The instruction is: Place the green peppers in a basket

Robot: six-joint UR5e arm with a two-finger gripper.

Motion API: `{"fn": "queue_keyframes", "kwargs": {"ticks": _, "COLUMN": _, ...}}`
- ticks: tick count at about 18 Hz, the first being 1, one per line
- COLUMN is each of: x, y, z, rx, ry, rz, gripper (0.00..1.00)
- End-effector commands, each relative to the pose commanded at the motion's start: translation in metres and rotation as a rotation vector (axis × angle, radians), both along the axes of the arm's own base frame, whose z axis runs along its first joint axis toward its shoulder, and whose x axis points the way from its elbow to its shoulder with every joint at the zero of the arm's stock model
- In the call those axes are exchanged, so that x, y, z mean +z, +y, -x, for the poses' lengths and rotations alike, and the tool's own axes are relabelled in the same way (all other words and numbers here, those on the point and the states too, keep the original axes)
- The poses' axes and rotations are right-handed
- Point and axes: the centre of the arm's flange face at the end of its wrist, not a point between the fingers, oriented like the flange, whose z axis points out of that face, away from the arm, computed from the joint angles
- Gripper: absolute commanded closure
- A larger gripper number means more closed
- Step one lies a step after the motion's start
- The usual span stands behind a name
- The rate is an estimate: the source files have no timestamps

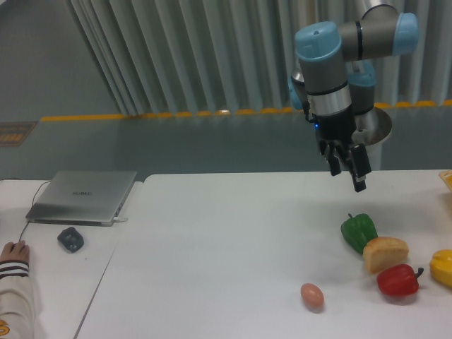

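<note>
While the tool is hanging empty, fingers wide open
Green pepper is lying below it, just right, beside the bread

Laptop lid, left edge of the desk: a small mark in the middle, too blurred to read.
Elsewhere: no readable text.

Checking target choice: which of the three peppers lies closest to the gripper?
The green pepper, just below the gripper; the red pepper and yellow pepper lie farther right and nearer the camera.
</note>
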Motion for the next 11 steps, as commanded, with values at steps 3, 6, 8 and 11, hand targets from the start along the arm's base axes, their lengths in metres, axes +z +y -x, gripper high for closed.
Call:
{"fn": "queue_keyframes", "kwargs": {"ticks": 3, "x": -0.0022, "y": -0.0049, "z": 0.0002, "rx": 0.006, "ry": -0.003, "rz": 0.004, "gripper": 0.0}}
{"fn": "queue_keyframes", "kwargs": {"ticks": 6, "x": -0.0006, "y": -0.008, "z": 0.0029, "rx": 0.014, "ry": -0.001, "rz": 0.001, "gripper": 0.0}}
{"fn": "queue_keyframes", "kwargs": {"ticks": 8, "x": -0.0006, "y": -0.0101, "z": 0.0072, "rx": 0.023, "ry": -0.002, "rz": 0.0, "gripper": 0.0}}
{"fn": "queue_keyframes", "kwargs": {"ticks": 11, "x": -0.0004, "y": -0.0103, "z": 0.0092, "rx": 0.026, "ry": -0.001, "rz": -0.001, "gripper": 0.0}}
